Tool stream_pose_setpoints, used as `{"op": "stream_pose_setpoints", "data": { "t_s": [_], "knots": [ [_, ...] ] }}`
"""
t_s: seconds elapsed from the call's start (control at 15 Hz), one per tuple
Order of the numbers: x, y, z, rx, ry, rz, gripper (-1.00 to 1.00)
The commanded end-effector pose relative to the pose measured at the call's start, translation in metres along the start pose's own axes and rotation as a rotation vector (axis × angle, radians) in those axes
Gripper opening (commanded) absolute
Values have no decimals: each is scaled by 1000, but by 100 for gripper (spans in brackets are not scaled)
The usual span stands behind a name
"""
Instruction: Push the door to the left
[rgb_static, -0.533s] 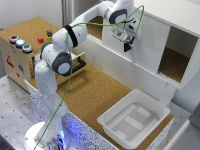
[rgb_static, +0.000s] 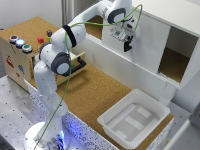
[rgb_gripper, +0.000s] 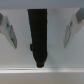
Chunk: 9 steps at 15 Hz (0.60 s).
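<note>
The gripper (rgb_static: 127, 44) (jaws spread) hangs just before the door (rgb_static: 145, 42).

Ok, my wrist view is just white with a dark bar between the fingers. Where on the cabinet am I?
Observer: The hand is at the door, on its half toward the exterior view's left. I cannot tell whether it touches.
Operator: Which side of the cabinet is open?
Observer: Both, at the exterior view's left and right, past the door's edges. A cork floor shows inside.
Operator: Anything near me down there?
Observer: A white tray sits on the cork table in front of the cabinet, well apart from the hand.
</note>
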<state>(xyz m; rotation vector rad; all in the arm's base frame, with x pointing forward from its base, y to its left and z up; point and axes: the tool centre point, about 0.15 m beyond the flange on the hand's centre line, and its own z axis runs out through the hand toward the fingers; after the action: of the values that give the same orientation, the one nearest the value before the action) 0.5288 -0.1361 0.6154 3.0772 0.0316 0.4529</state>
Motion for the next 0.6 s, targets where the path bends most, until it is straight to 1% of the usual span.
{"op": "stream_pose_setpoints", "data": {
  "t_s": [0.0,0.27,0.33,0.53],
  "knots": [
    [-12,-13,22,-62,132,3,100],
    [-1,-8,29,-42,113,7,100],
    [1,-8,30,-40,110,8,-100],
    [3,-9,31,-41,96,8,-100]
  ]
}}
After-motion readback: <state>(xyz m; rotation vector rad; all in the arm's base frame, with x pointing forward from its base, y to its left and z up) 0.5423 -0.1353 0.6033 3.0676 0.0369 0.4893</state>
